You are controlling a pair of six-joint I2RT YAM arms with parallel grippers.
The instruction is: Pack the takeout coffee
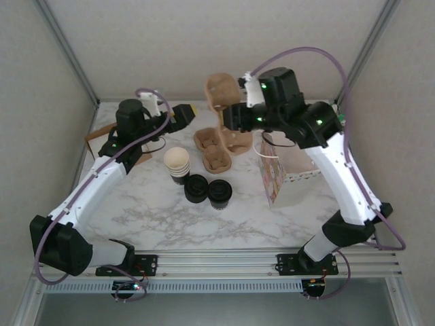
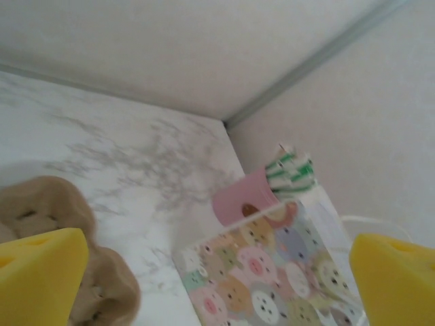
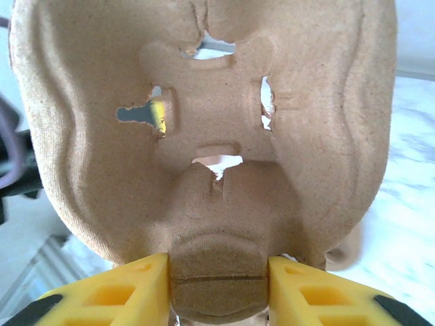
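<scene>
Two yellow pads sit right up close. They belong to the right jaws, and they are squeezed tight on the narrow middle of a brown cardboard cup tray (the bumpy kind with holes in it). The tray is held up in the air, standing on its edge, over the back of the desk. One more brown tray lies flat on the desk below it.

The left jaws are wide apart, up near the back, a little left of the middle.

The takeout coffee is a little black cup with a black lid on top. It stands on the desk nearer the front, well apart from both jaws and touching neither. Just beside it on the left is a low pile of black lids, and behind that is a stack of cups. A paper bag with bear faces on it stands to the right of the coffee.
</scene>
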